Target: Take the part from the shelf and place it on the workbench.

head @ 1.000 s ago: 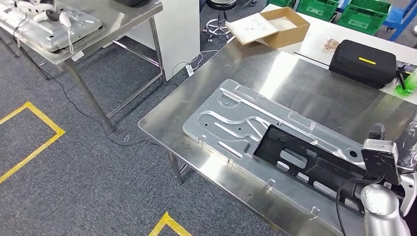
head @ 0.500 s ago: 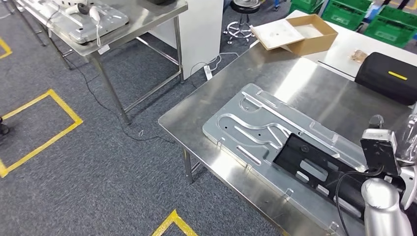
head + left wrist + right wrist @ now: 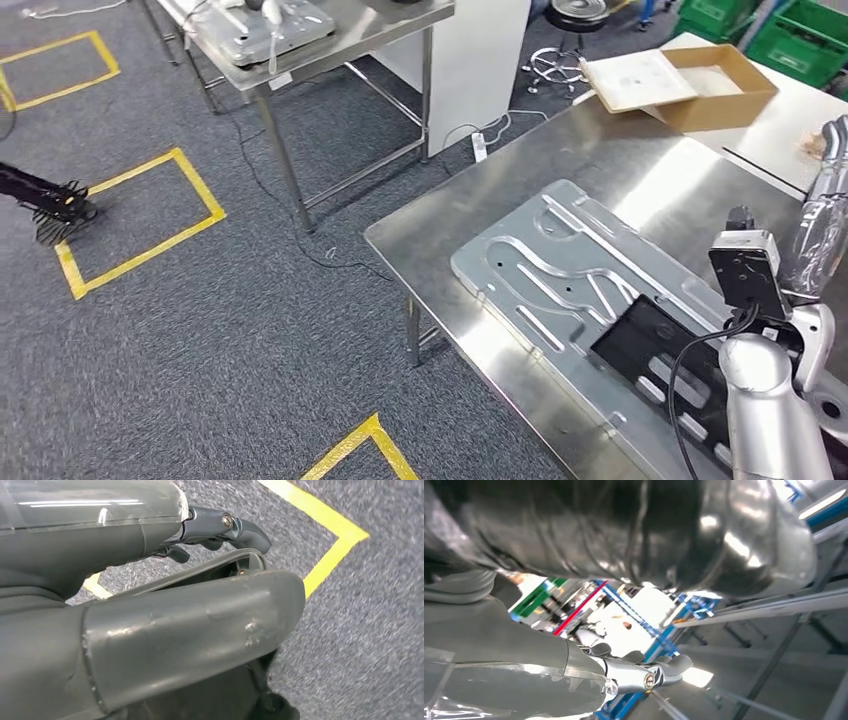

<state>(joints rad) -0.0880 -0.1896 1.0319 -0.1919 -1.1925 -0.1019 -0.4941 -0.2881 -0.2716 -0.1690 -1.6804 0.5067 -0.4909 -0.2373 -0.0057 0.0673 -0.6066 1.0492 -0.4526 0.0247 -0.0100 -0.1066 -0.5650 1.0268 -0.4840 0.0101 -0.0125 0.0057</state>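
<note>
The whole head view is shifting since the earlier frame: the camera is turning. The black moulded part (image 3: pixel 660 365) is lying on a ribbed silver plate (image 3: pixel 560 270) near the steel tabletop's (image 3: pixel 470 215) front edge. Right hand (image 3: pixel 574 675) and left hand (image 3: pixel 165 545) fingers: open

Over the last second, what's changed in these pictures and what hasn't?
The head camera has swung left: the whole picture has slid right, so the workbench and its grey stamped plate only seem to move, and more carpet with yellow floor tape has come into view. The right arm has stayed raised beside the black part, which still lies on the plate. Nothing was visibly gripped or released.
</note>
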